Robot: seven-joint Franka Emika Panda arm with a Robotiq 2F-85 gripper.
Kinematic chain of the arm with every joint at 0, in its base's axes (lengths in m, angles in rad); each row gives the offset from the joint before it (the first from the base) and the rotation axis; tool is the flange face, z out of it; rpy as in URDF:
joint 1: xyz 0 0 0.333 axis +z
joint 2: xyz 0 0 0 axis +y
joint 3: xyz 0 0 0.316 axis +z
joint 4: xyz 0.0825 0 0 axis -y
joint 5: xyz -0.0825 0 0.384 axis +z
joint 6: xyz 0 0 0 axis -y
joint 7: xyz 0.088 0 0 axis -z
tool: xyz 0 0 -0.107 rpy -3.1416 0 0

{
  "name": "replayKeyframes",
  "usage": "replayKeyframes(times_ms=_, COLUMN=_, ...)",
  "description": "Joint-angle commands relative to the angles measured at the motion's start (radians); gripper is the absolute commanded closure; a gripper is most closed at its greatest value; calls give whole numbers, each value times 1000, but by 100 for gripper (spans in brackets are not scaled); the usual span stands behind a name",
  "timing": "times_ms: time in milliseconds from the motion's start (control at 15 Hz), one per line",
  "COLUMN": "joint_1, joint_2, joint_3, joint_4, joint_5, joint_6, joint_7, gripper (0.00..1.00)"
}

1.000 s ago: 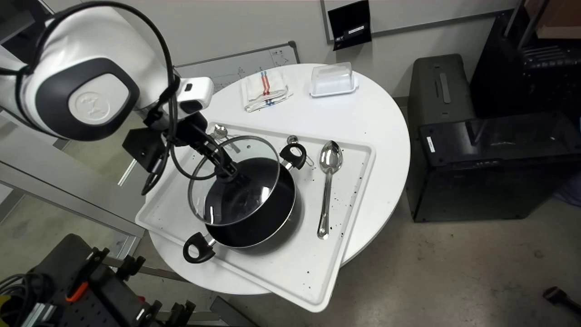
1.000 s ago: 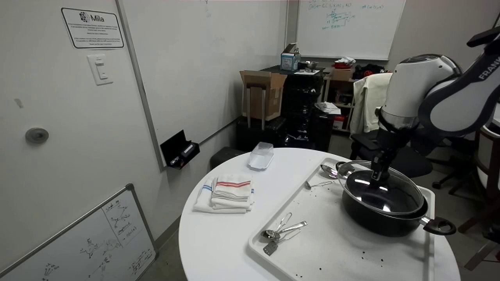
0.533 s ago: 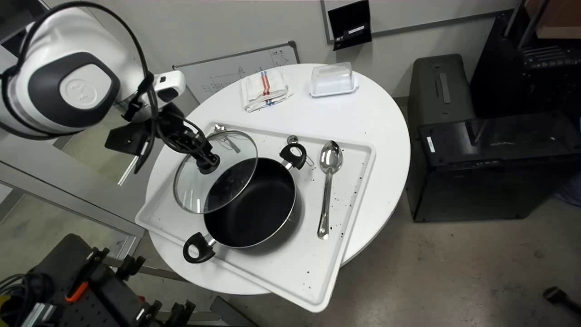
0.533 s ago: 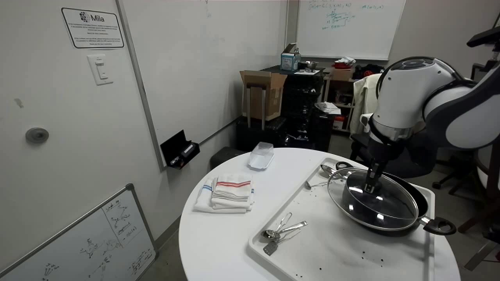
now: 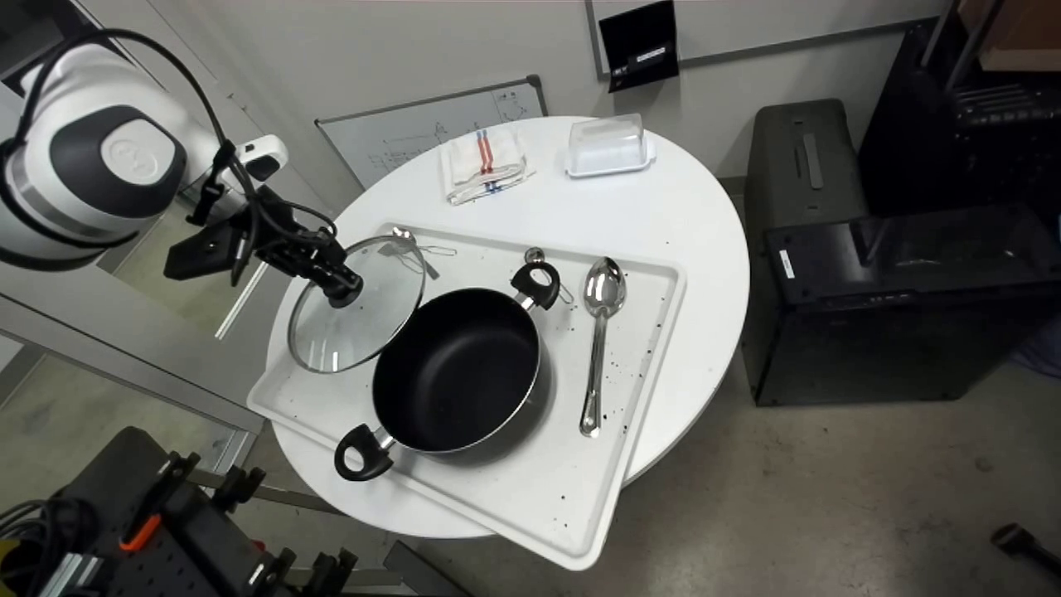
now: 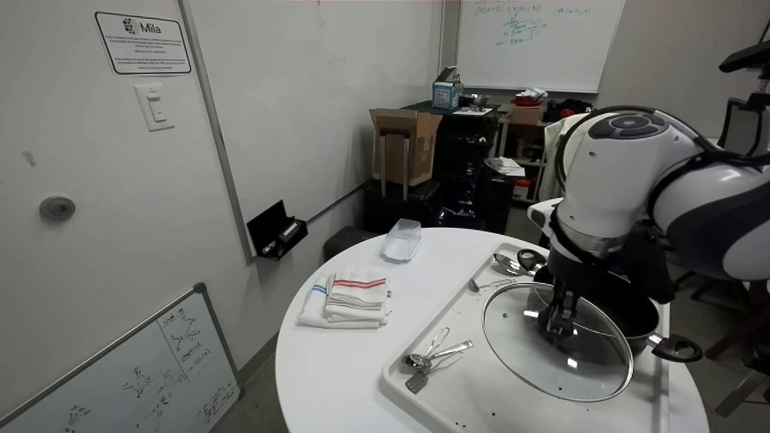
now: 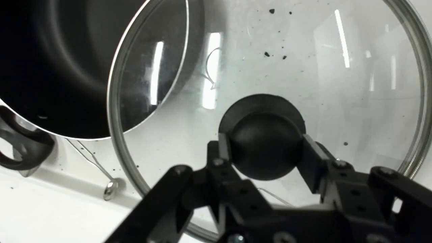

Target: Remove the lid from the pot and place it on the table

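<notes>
round transparent lid [image 5: 377, 311] with metal rim [image 7: 114, 98], clamped by black knob [image 7: 265, 141] in gripper [image 7: 267, 150], over white tray [image 5: 514, 506], overlapping black pot [image 7: 67, 67] in wrist view, wall sign [image 6: 143, 43] marked "mila", finer print [image 6: 147, 51] illegible

In an exterior view, a tray [image 5: 539, 485] is on the worktop [image 5: 671, 220]. On it, the pot [image 5: 456, 377] sits left of a spoon [image 5: 598, 344]. The pincer [image 5: 341, 286] holds the lid [image 5: 371, 319] left of the pot. Far back, cloths [image 5: 483, 163] lie left of a box [image 5: 609, 145].
</notes>
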Motion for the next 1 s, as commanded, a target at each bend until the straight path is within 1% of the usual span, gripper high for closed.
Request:
replayKeyframes(times_ms=0, joint_1=53, joint_2=59, joint_3=-2, joint_4=61, joint_5=-48, joint_6=22, joint_7=29, gripper=75)
replayKeyframes(times_ms=333, joint_1=109, joint_2=151, joint_3=-10, joint_4=125, joint_5=-51, joint_6=63, joint_7=21, gripper=75)
replayKeyframes(times_ms=533, joint_1=111, joint_2=205, joint_3=-8, joint_4=148, joint_5=-31, joint_6=101, joint_7=3, gripper=75)
replayKeyframes(times_ms=667, joint_1=101, joint_2=244, joint_3=-4, joint_4=156, joint_5=-16, joint_6=136, joint_7=-14, gripper=75)
replayKeyframes(times_ms=933, joint_1=97, joint_2=311, joint_3=-14, joint_4=168, joint_5=11, joint_6=207, joint_7=-45, gripper=75)
